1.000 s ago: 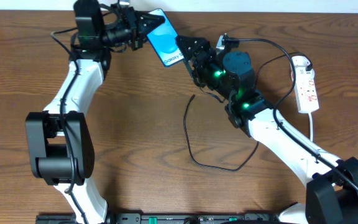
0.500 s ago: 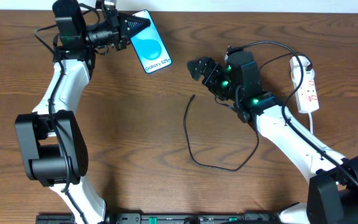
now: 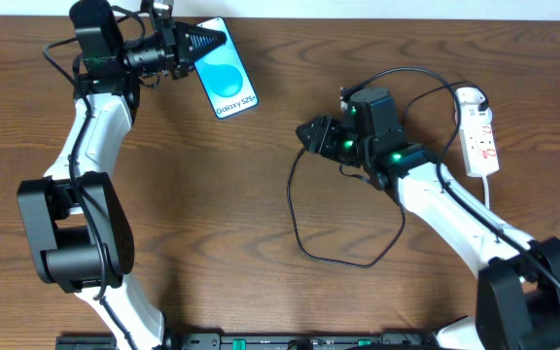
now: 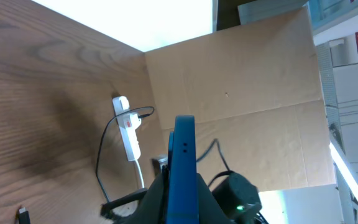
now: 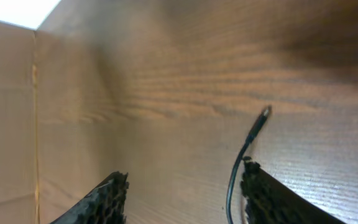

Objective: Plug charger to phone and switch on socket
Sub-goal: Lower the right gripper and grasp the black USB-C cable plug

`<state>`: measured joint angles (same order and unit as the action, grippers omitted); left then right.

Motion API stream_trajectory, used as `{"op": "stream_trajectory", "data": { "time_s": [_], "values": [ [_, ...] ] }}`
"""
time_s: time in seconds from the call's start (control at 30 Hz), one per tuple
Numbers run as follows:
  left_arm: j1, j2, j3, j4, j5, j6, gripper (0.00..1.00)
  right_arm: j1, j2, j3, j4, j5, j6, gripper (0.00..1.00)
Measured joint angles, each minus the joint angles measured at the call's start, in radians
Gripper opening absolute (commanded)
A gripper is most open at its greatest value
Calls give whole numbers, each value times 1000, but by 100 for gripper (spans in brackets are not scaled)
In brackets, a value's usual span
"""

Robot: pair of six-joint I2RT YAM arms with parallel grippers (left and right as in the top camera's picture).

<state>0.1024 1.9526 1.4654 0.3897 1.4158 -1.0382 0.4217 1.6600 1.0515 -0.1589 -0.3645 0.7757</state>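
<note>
Two arms share the wooden surface (image 3: 192, 224), which lies bare and roomy between them. The socket (image 3: 480, 131) sits untouched near the right edge. The left tool (image 3: 212, 41) clamps the phone (image 3: 224, 70), held up near the far edge. The right tool (image 3: 311, 133) hangs spread and empty just above the charger (image 3: 304, 248). Picking up the cable seems the step in hand. Next, the right tool likely needs to descend and close near the plug tip (image 5: 265, 112).

Blue phone (image 3: 224, 71); white socket (image 3: 478, 129)
</note>
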Motion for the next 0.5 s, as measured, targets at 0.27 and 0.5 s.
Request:
{"op": "stream_trajectory", "data": {
  "time_s": [0.27,0.5],
  "values": [
    [1,0,0,-1,0,17,8,0,161,149,-196,-52,-23,56],
    [1,0,0,-3,1,43,7,0,342,488,-518,-68,-102,44]
  ]
}}
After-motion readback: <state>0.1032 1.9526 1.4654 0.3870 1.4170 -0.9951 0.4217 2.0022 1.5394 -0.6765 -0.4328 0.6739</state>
